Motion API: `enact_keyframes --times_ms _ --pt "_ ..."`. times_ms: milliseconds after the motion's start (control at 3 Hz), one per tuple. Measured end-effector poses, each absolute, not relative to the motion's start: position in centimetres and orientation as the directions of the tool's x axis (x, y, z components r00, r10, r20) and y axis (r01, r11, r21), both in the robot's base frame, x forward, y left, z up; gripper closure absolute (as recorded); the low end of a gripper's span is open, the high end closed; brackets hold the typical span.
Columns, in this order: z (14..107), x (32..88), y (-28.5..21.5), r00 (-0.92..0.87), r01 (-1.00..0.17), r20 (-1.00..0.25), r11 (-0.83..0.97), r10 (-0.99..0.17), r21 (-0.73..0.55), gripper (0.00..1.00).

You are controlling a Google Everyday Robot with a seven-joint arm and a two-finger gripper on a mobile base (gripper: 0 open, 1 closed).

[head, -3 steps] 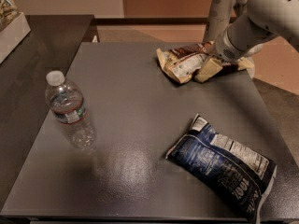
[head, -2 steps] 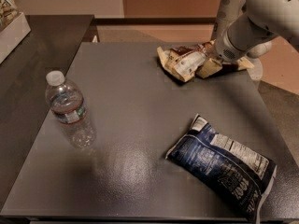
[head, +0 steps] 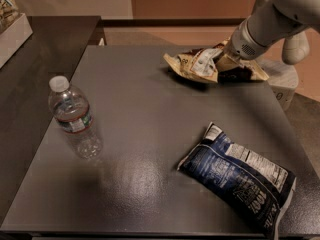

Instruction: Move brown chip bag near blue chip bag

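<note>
Gripper (head: 226, 63) is at the far right corner of the grey table (head: 135, 109), at the end of the white arm (head: 272, 19) that comes in from the upper right. Its fingers are closed onto the brown chip bag (head: 197, 64), pinching it near the bag's right half. The bag is crumpled, with cream-tan edges, a dark brown panel and a white label facing up. Its left end juts toward the table centre with a dark shadow beneath it, so that end looks raised off the surface; whether the right end touches the table cannot be told.

Blue chip bag (head: 240, 176) lies flat at the near right of the table, long axis diagonal, with its white label and lettering up and its lower corner at the table's near edge. It is well apart from the brown bag, with bare tabletop between them.

Water bottle (head: 74, 118) stands upright near the left edge, clear with a white cap, well apart from both bags.

Dark counter (head: 30, 84) adjoins the table on the left.
</note>
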State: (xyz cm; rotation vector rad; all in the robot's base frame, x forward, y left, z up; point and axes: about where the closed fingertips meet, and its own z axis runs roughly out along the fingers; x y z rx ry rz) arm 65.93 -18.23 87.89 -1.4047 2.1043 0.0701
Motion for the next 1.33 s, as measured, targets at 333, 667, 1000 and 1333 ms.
enact_keyframes --times_ms 333,667,1000,1333 --pt "89.9 64.0 -16.3 -0.237 -0.881 -0.503 0.403 -0.831 -0.25 1.0" --pt "90.7 61.4 -14.2 -0.219 -0.912 -0.465 0.349 -0.858 -0.214 1.0" --pt "91.4 58.4 -13.0 -0.241 -0.925 -0.422 0.339 -0.874 -0.174 1.0" --pt "91.1 55.2 -13.0 -0.31 -0.916 -0.375 0.38 -0.874 -0.127 1.0"
